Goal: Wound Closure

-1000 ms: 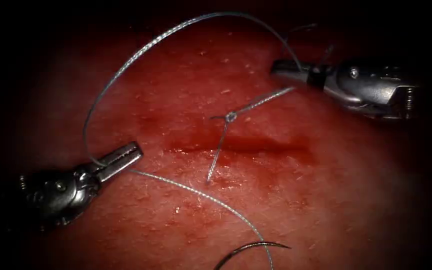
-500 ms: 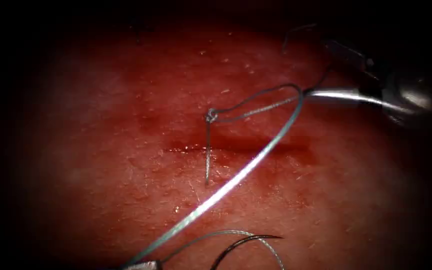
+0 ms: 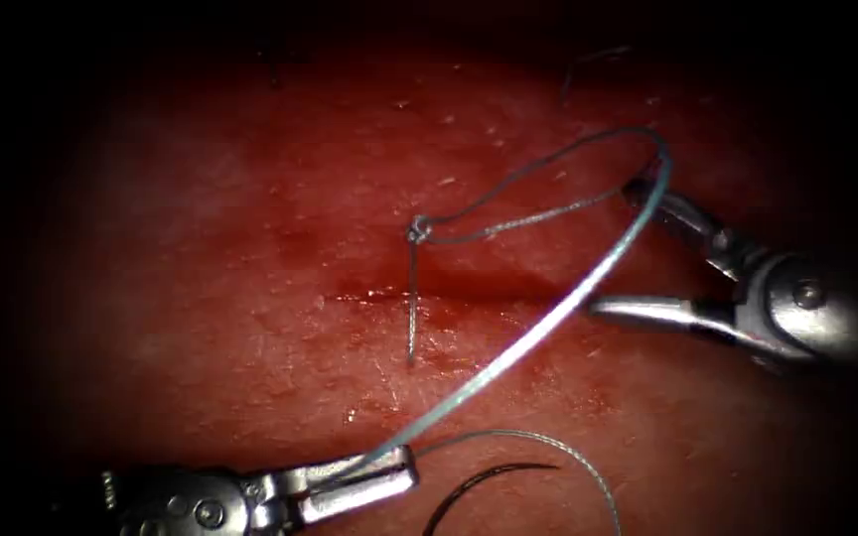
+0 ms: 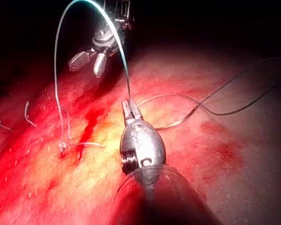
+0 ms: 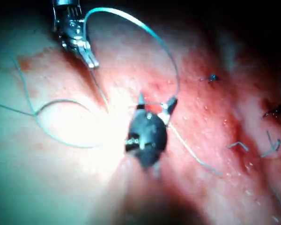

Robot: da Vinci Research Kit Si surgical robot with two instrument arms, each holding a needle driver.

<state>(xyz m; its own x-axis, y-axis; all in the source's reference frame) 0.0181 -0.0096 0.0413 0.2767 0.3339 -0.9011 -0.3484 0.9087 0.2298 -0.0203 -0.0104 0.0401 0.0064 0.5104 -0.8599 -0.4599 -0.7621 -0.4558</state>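
1. The left claw (image 3: pixel 389 471), at about seven o'clock in the endoscope view, is clamped on the thread (image 3: pixel 538 333); the left wrist view shows its jaws pinched shut on the strand.
2. The right claw (image 3: pixel 613 248), at about three o'clock, stands with its jaws apart and holds nothing; the thread's loop arcs over its upper jaw, though whether strand and jaw touch is hard to tell.
3. From the left claw the thread climbs toward two o'clock, bends round, and runs back to a small knot (image 3: pixel 417 230) just above the cut (image 3: pixel 479 291), near its left end.
4. A short stitch leg drops from the knot across the cut toward six o'clock.
5. The needle (image 3: pixel 494 478) lies free on the tissue (image 3: pixel 250 248) at six o'clock, below the cut, held by neither claw and apparently not in the tissue.
6. The thread looks thin, springy and slippery, so a firm pinch suits it; the needle is stiff and best gripped on its body, away from the point.
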